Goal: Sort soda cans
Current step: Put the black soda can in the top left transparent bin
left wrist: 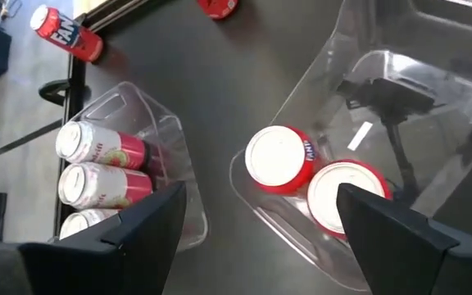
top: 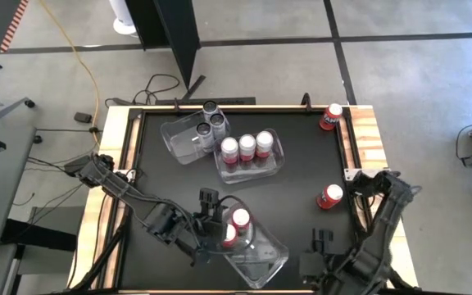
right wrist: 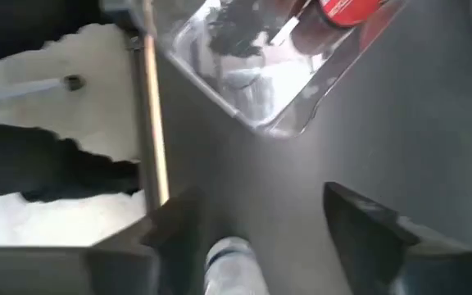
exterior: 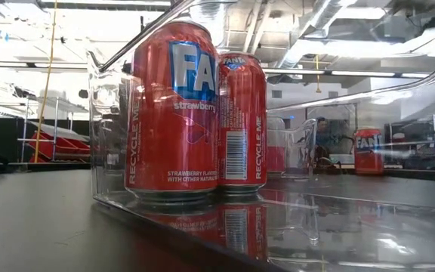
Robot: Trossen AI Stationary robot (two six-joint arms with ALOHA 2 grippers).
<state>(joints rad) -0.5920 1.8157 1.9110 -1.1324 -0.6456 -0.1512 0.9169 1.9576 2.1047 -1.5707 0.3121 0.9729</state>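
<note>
Bench [top: 301,184]: black surface with a raised wooden rim.

Three clear bins. The near bin [top: 260,258] holds two red cans [top: 240,219]. The middle bin [top: 273,164] holds three pink-and-white cans [top: 247,146]. The far bin [top: 179,141] holds dark grey cans [top: 211,123].

Two loose red cans remain: one standing at the far right corner [top: 331,115], one by the right edge [top: 330,195].

Left gripper [top: 209,215] hangs well above the near bin, jaws spread, holding nothing. Pulling away should clear the bin wall and the two red cans, which stand close together.

Right gripper [top: 321,246] is raised near the front edge, jaws parted. A pale can-like object [right wrist: 234,264] shows between them; it is not gripped. It may topple or roll.

Corner can stands upright and could topple when nudged.
</note>
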